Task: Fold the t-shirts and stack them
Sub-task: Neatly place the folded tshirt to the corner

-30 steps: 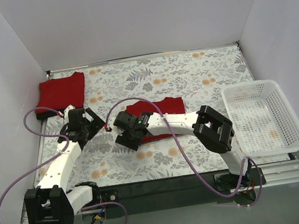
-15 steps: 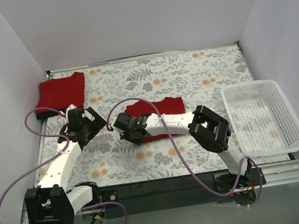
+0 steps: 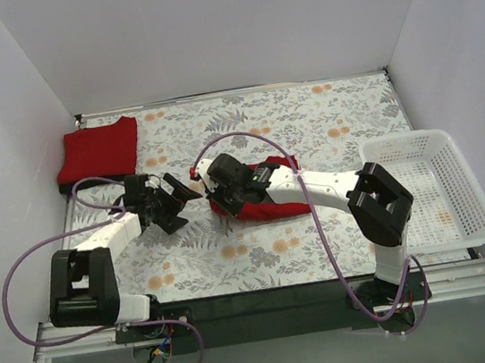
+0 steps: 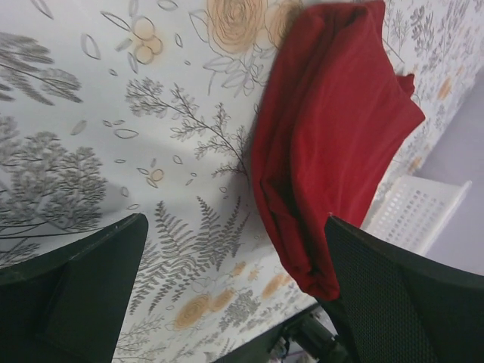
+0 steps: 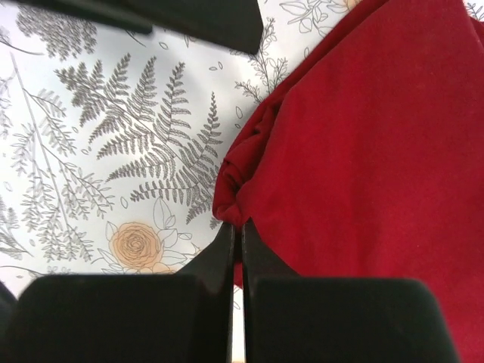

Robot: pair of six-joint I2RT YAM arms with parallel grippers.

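A red t-shirt lies bunched in the middle of the floral table, its left edge raised. My right gripper is shut on a fold of that left edge; the right wrist view shows the pinched fold just above the closed gripper. Just left of the shirt my left gripper stands open and low over the table. In the left wrist view the shirt hangs beside the right finger, with nothing held in the gripper. A second red t-shirt lies folded at the back left corner.
A white plastic basket stands at the right edge of the table, also visible as the basket past the shirt. White walls close the back and sides. The two grippers are close together near the shirt's left edge.
The right gripper closed on the shirt's left edge and lifted it, bunching the shirt. The left arm dropped low and swung toward the middle, still open.
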